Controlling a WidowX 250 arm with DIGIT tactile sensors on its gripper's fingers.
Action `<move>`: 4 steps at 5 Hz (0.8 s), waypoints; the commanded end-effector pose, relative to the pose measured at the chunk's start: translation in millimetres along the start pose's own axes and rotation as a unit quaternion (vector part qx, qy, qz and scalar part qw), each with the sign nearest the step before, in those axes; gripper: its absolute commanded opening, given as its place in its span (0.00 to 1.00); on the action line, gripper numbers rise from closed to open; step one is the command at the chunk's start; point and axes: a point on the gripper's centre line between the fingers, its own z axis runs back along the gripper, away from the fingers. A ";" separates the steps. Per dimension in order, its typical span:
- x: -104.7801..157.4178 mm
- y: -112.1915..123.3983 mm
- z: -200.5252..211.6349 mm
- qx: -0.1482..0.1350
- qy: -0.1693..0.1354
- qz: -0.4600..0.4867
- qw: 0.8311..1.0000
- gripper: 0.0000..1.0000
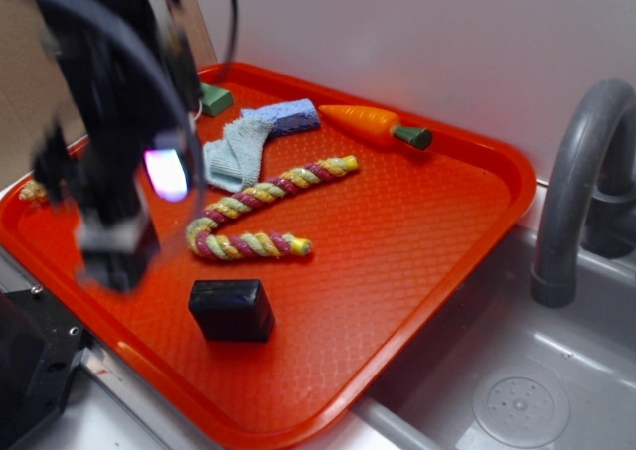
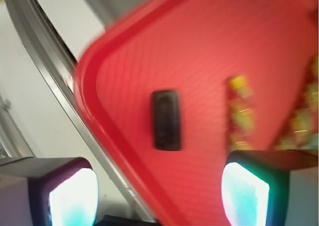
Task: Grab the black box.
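- A red tray (image 1: pixel 417 231) fills most of the exterior view, set beside a grey sink (image 1: pixel 537 390) with a curved tap (image 1: pixel 571 182).
- The robot arm (image 1: pixel 109 122) looms blurred at the left of that view, above the tray's left part; its gripper (image 2: pixel 159 191) is seen clearly only from the wrist camera.
- In the wrist view the two pads (image 2: pixel 75 196) glow pale at the bottom corners, far apart with nothing between them — the gripper is spread wide and empty.
- A striped rope (image 1: pixel 258 212) curls across the tray's middle; a cloth (image 1: pixel 234 152), sponge (image 1: pixel 293 117), carrot (image 1: pixel 373 124) and green block (image 1: pixel 215 99) lie toward the back.
- The box (image 1: pixel 232 310) sits alone near the tray's front edge, clear of the rope.
- In the wrist view the box (image 2: pixel 166 119) lies ahead of the gripper, roughly midway between the pads — its long axis running away from the camera, so the short side seems to face the jaws.
- Judged from this, the gripper needs to travel forward and down to straddle it.
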 end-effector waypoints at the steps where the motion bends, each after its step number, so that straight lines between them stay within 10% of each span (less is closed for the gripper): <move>1: 25.0 28.7 -39.9 0.021 -0.001 -0.009 1.000 1.00; 3: 26.7 62.2 -39.2 0.014 -0.031 0.027 0.999 1.00; 4: 28.9 55.0 -40.9 0.017 -0.025 0.022 0.999 0.00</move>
